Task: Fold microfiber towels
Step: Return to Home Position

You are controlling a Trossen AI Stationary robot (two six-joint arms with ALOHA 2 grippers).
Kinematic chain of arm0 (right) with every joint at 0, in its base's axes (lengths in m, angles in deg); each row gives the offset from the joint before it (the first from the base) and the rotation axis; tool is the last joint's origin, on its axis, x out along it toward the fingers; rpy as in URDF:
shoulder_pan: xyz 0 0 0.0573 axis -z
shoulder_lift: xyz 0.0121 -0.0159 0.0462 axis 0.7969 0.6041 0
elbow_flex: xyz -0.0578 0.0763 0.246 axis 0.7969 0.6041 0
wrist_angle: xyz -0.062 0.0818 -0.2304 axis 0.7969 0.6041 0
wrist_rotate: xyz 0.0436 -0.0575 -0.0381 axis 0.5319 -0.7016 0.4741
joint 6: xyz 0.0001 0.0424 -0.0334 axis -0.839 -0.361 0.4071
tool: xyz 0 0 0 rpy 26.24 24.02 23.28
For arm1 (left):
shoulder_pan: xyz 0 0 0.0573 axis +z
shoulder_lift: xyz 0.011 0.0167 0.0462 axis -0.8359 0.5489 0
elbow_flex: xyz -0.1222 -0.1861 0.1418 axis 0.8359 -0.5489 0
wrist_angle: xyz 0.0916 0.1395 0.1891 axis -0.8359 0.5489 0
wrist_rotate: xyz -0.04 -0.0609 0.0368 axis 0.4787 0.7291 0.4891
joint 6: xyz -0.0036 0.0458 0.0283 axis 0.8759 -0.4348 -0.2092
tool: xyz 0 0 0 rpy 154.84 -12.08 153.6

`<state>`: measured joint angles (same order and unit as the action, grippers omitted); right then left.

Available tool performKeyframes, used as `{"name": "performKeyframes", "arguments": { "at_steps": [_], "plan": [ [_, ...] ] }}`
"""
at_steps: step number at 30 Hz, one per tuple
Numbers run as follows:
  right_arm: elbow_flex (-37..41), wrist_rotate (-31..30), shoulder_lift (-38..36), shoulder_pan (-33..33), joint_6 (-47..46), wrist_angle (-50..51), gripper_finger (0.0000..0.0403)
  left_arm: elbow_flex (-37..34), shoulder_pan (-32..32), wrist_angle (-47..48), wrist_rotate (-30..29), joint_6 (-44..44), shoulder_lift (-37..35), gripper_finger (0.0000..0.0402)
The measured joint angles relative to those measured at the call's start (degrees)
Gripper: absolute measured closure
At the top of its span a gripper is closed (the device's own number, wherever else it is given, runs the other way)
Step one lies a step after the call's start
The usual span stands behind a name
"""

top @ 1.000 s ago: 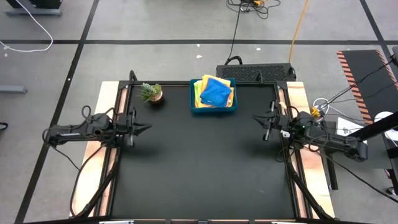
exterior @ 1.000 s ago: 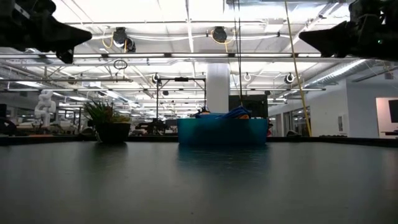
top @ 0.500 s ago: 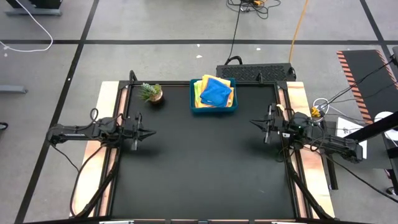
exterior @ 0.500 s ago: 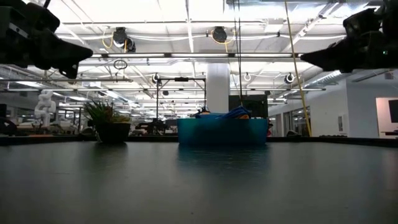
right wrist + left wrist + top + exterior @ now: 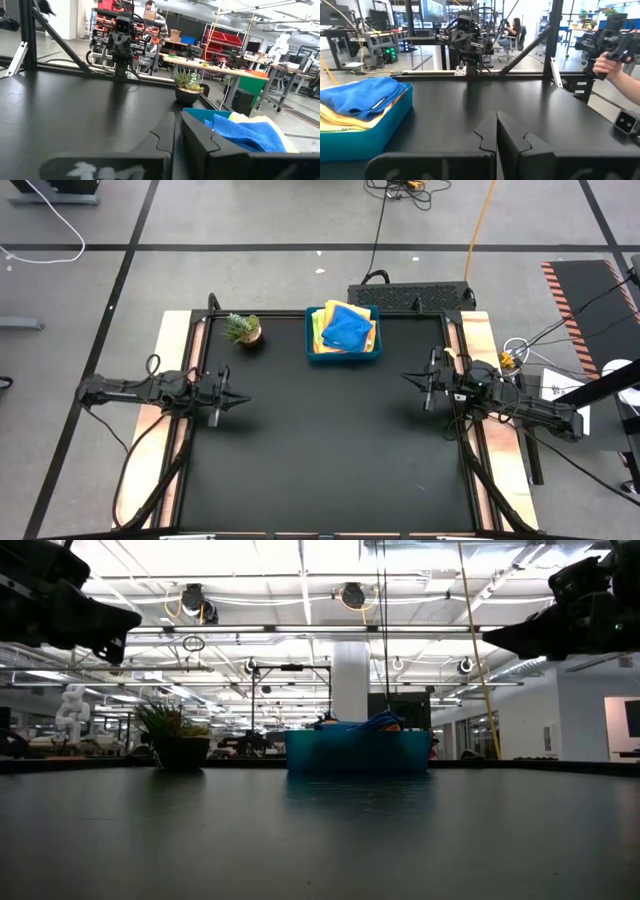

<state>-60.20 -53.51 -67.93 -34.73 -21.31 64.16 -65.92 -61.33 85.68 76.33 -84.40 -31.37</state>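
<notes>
The microfiber towels (image 5: 346, 327) lie stacked in a blue tray (image 5: 345, 358) at the middle of the table's far edge. A blue towel (image 5: 362, 95) is on top, with yellow and orange ones under it. My left gripper (image 5: 245, 397) hovers shut above the table's left side, pointing level toward the right. My right gripper (image 5: 405, 377) hovers shut above the right side, pointing level toward the left. Both are well short of the tray and nothing is between their fingers. The left wrist view shows the left gripper (image 5: 496, 131); the right wrist view shows the right gripper (image 5: 177, 131) and the towels (image 5: 245, 132).
A small potted plant (image 5: 243, 330) stands at the far left, beside the tray. The black table top (image 5: 320, 450) lies bare between the two arms. Past the table's near edge, a person's hand (image 5: 607, 62) holds a dark device.
Both grippers have sunk a little and stay shut. My left gripper has also swung slightly toward the table's near edge. My right gripper has tipped its fingers down to level. The towels have not moved.
</notes>
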Motion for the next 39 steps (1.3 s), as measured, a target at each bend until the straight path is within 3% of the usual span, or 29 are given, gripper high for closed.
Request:
{"name": "performKeyframes", "arguments": {
  "at_steps": [15,32,39],
  "plan": [
    [0.0,0.0,0.0,0.0,-1.7,-1.1,0.0385,0.0,-0.7,-0.4,-0.3,-0.7,0.0,0.0369],
    [0.0,0.1,0.0,0.0,-1.5,-1.2,0.0385,-0.1,-0.7,-1.1,-0.3,-0.4,0.0,0.0399],
    [0.0,0.1,0.0,0.0,-1.5,-1.2,0.0385,-0.1,-0.7,-1.2,-0.3,-0.4,0.0,0.0375]
  ]
}}
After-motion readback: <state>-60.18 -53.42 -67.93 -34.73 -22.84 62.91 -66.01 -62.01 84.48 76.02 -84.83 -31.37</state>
